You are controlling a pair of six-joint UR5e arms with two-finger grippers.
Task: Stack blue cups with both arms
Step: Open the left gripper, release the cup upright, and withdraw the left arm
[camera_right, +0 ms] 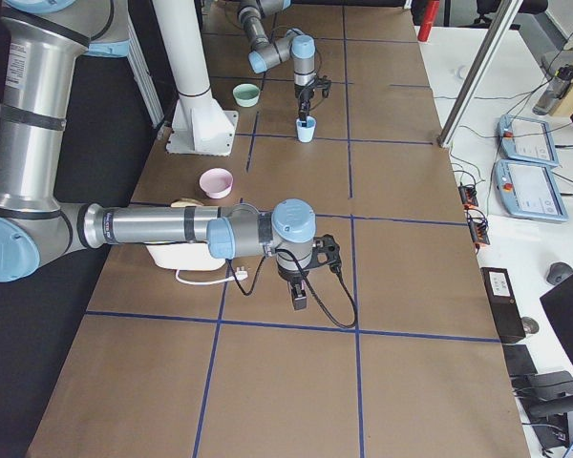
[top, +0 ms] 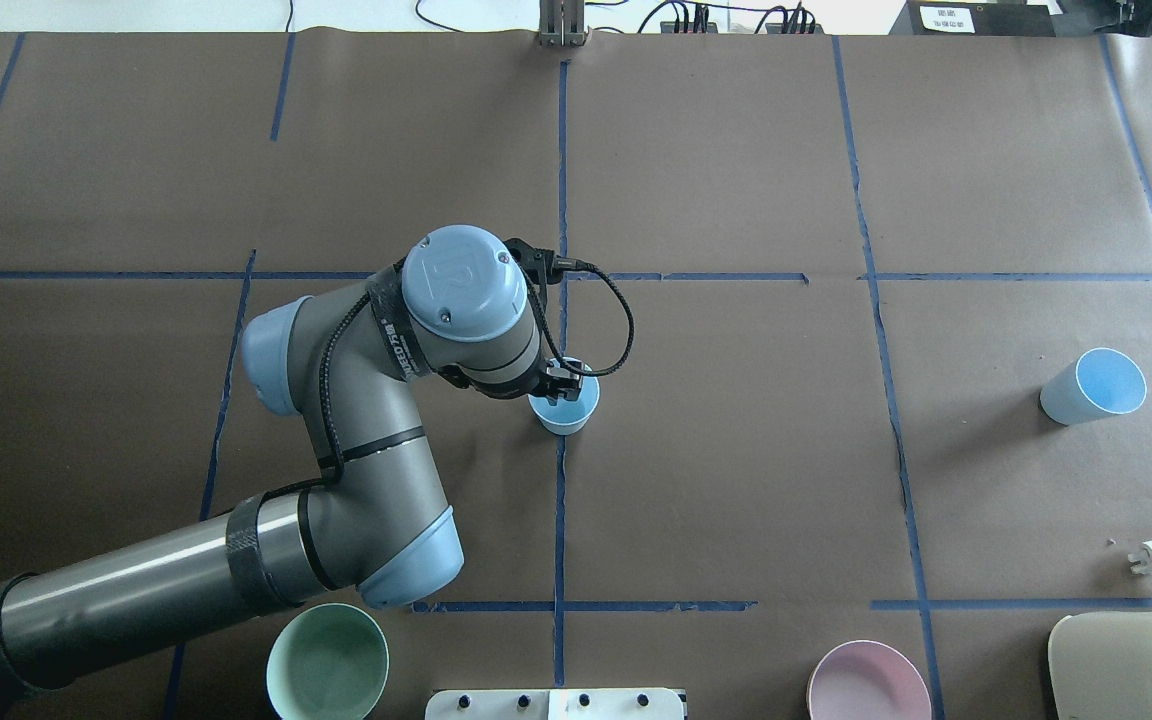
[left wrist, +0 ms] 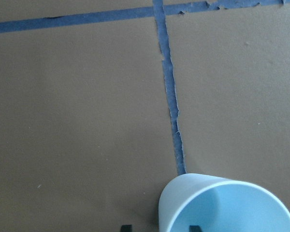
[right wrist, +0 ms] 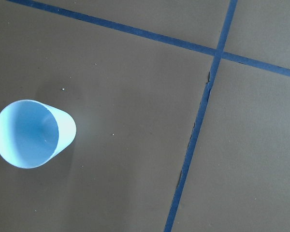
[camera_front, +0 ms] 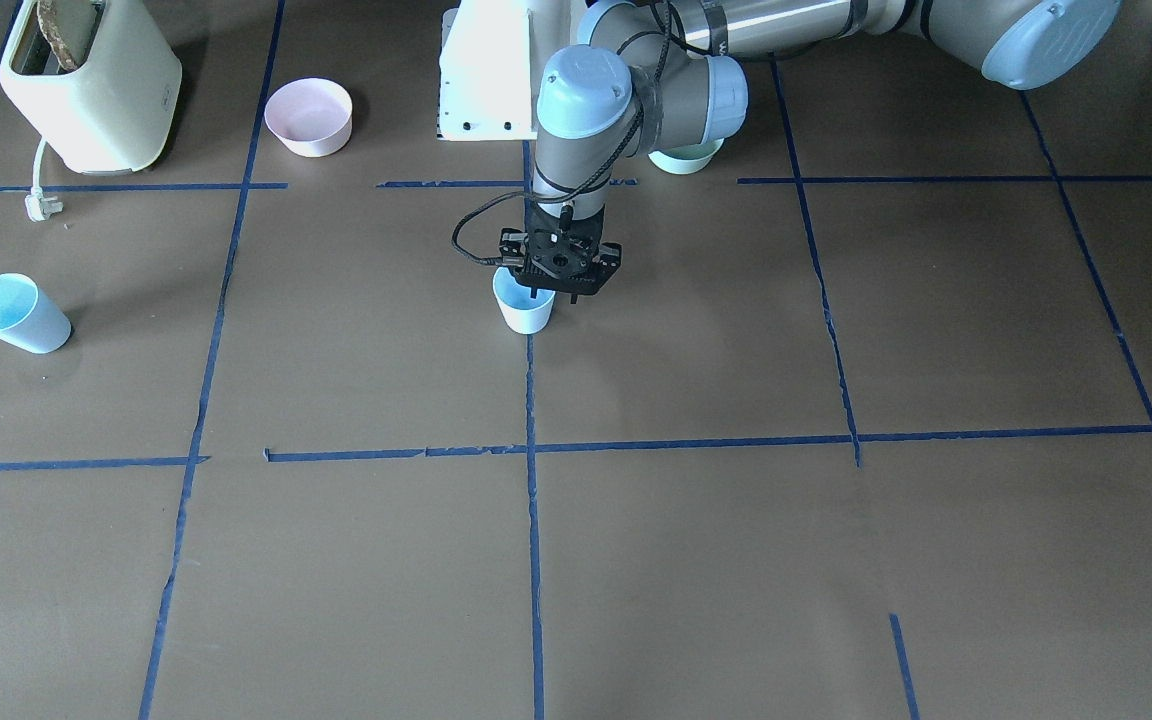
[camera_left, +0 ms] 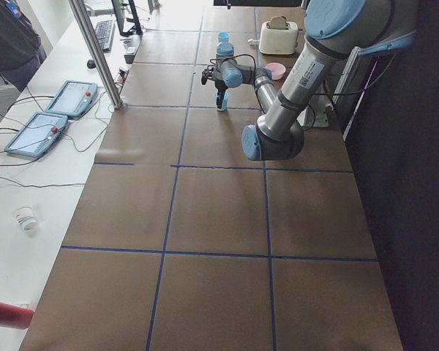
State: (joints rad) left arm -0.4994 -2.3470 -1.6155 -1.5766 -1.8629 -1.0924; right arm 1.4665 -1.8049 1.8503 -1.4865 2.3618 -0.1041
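Note:
One blue cup (top: 564,405) stands upright at the table's middle on a blue tape line; it also shows in the front view (camera_front: 524,305). My left gripper (top: 558,385) hangs straight down over its rim. In the left wrist view the cup (left wrist: 227,205) is at the bottom right, with one fingertip (left wrist: 126,227) outside its wall and the other inside; the jaws are apart and open. The second blue cup (top: 1094,386) stands far to the right, seen from above in the right wrist view (right wrist: 33,133). My right gripper (camera_right: 301,291) shows only in the exterior right view; I cannot tell its state.
A cream toaster (camera_front: 86,85) with its loose plug (camera_front: 39,205) and a pink bowl (camera_front: 308,115) stand near the robot's right side. A mint-green bowl (top: 326,660) sits under the left arm's elbow. The white pedestal (camera_front: 486,70) is at the table's near edge.

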